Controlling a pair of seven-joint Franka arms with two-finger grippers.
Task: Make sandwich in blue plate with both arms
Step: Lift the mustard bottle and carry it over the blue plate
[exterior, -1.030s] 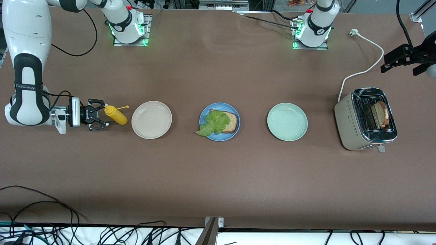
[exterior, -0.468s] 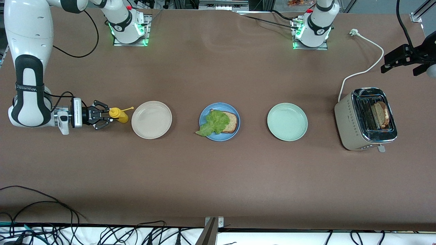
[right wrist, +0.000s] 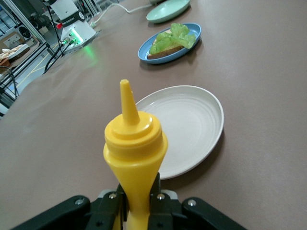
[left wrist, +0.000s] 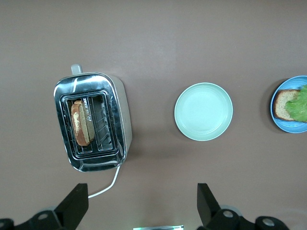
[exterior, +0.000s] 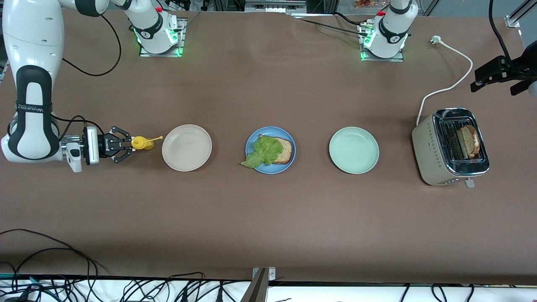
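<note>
We see a brown desk (exterior: 268, 218) from above, with the two arms' bases along its top edge. Three plates sit in a row across the middle. The blue plate (exterior: 289, 161) is the centre one. On it lies one slice of brown bread (exterior: 284, 149) with a ruffled green lettuce leaf (exterior: 263, 152) on top; the leaf hangs over the plate's rim on the side nearer the front camera. A beige-white plate (exterior: 186, 147) sits toward the right arm's end, and a pale green plate (exterior: 354, 150) toward the left arm's end; both are bare.

The right gripper (exterior: 126, 144) is beside the beige-white plate, well apart from the blue plate and its bread. Its fingers pinch a yellow squeeze bottle (exterior: 142, 143), whose nozzle points toward the beige-white plate. In the right wrist view the bottle (right wrist: 135, 153) stands between the black fingers (right wrist: 108, 211), with the beige-white plate (right wrist: 192, 125) just past it and the blue plate (right wrist: 165, 53) farther along.

The left gripper (exterior: 495, 75) waits above the desk's edge at the left arm's end, its fingers (left wrist: 73, 207) spread wide and holding nothing. Below it stands a beige and chrome toaster (exterior: 428, 144), with a second slice of bread (exterior: 469, 140) standing in one slot. A white cord (exterior: 451, 86) runs from the toaster, unplugged.
</note>
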